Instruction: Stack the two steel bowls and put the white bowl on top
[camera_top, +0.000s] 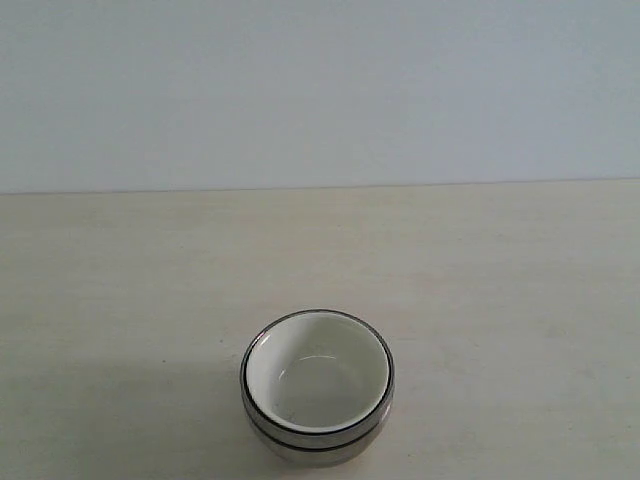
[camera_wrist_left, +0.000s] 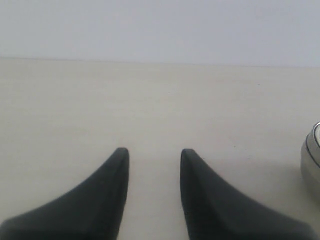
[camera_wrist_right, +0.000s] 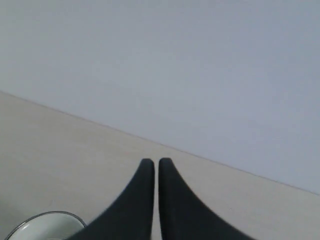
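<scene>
The white bowl (camera_top: 318, 378) sits nested inside the two steel bowls (camera_top: 300, 446), whose shiny rims and walls show around and below it near the table's front middle. Neither arm shows in the exterior view. In the left wrist view my left gripper (camera_wrist_left: 151, 152) is open above bare table, and a sliver of the steel stack (camera_wrist_left: 312, 160) shows at the frame's edge, apart from the fingers. In the right wrist view my right gripper (camera_wrist_right: 153, 162) is shut with nothing between its fingers; the white bowl's rim (camera_wrist_right: 42, 223) shows beside one finger.
A pale wooden table (camera_top: 480, 300) stretches around the stack, ending at a plain grey-blue wall (camera_top: 320, 90) behind it. Nothing else stands on the table in any view.
</scene>
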